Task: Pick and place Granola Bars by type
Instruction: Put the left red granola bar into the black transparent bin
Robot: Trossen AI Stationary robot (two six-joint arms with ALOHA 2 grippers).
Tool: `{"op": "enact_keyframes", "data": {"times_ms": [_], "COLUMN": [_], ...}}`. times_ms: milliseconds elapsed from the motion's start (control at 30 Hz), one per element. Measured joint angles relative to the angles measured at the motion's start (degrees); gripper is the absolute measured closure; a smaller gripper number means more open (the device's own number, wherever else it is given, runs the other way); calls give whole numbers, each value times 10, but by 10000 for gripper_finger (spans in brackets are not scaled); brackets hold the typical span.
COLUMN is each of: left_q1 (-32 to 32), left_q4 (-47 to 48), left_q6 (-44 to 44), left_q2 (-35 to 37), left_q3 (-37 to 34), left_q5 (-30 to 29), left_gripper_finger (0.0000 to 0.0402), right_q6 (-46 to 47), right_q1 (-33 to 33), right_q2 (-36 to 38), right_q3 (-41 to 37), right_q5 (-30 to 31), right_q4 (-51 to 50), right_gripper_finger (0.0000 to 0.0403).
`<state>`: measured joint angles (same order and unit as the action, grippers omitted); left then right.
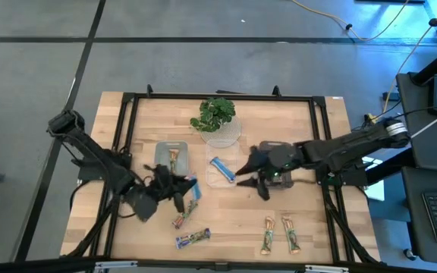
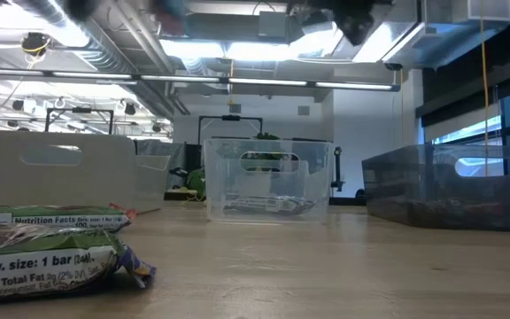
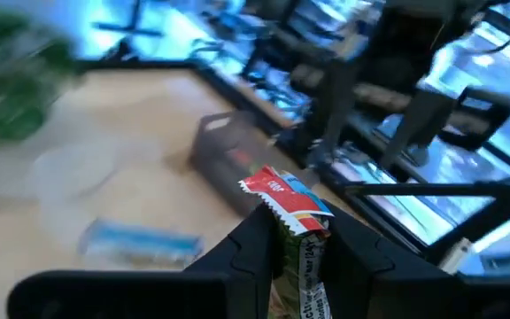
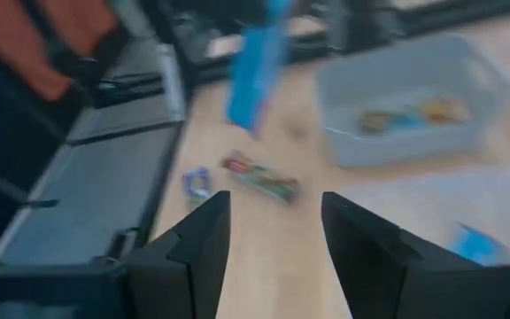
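My left gripper (image 1: 182, 189) (image 3: 295, 239) hangs above the table's middle left, shut on a granola bar (image 1: 195, 192) with a red, blue and white wrapper end. My right gripper (image 1: 247, 179) (image 4: 273, 221) stands open and empty above the clear bin (image 1: 222, 173), where a blue bar (image 1: 222, 168) lies flat. A grey bin (image 1: 171, 155) holds one bar (image 1: 174, 158). Other bars lie flat on the table near its front edge: two at the left (image 1: 180, 221) (image 1: 193, 238), two at the right (image 1: 268, 233) (image 1: 290, 233). My left gripper pinches the bar between its two fingers, which lie along it. The crimped red and blue end (image 3: 286, 197) sticks out past the fingertips. The bar is lifted clear of the table.
A dark bin (image 1: 278, 149) sits under my right arm. A green plant (image 1: 217, 114) on a round mat stands at the far middle. A black frame (image 1: 127, 106) runs around the table. In the low view, a bar (image 2: 42, 252) lies close at the left.
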<state>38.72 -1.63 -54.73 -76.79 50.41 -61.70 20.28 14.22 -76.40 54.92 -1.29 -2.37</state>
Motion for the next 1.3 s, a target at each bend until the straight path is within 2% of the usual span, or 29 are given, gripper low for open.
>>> {"op": "enact_keyframes", "data": {"times_ms": [167, 267, 333, 500, 767, 1300], "left_q1": [-63, -89, -103, -125, -147, -189], "left_q4": [-178, -243, -256, -256, -271, -320], "left_q6": [254, 346, 376, 397, 407, 445], "left_q2": [0, 0, 0, 0, 0, 0], "left_q3": [0, 0, 0, 0, 0, 0], "left_q5": [175, 259, 287, 314, 380, 397], "left_gripper_finger": [337, 337, 337, 337, 338, 338], "right_q6": [-6, -6, 5, 7, 4, 5], "right_q1": [0, 0, 0, 0, -1, -2], "right_q2": [-45, -65, -75, -89, -91, -95], "right_q3": [0, 0, 0, 0, 0, 0], "right_q5": [-39, -44, -49, -68, -44, -46], "right_q4": [79, 136, 174, 254, 281, 324], "right_gripper_finger": [221, 221, 221, 221, 221, 221]}}
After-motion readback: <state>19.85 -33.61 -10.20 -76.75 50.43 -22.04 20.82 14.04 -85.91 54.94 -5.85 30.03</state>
